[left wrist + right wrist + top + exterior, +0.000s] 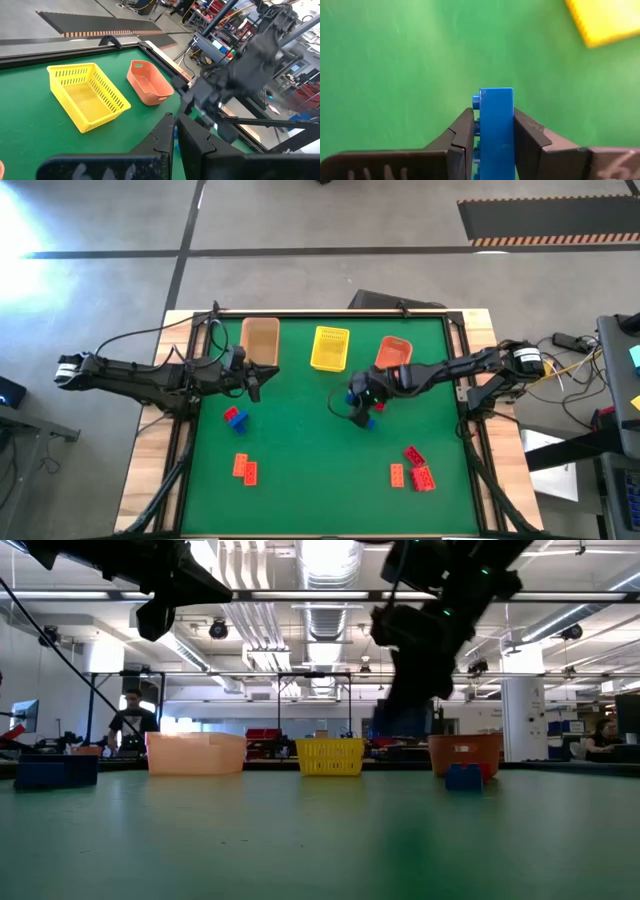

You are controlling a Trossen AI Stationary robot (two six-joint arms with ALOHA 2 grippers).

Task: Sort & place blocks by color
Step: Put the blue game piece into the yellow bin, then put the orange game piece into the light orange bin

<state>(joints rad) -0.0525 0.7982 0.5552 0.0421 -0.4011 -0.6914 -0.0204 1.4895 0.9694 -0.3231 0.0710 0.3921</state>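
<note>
A blue block (pixel 496 130) stands pinched edge-on between the right hand (pixel 495 145)'s fingers, its long axis running along them, over the green surface (pixel 310 460) just before the yellow basket (pixel 329 348). The left hand (pixel 175 145), pressed together, waits near the tan basket (pixel 260 340).

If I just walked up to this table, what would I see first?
Probably the right end effector near the middle of the green table, pinching a blue block between its fingers. Behind it, three baskets line the far edge: a pale orange basket, a yellow basket and a red-orange basket. Orange and red blocks lie scattered near the front.
</note>
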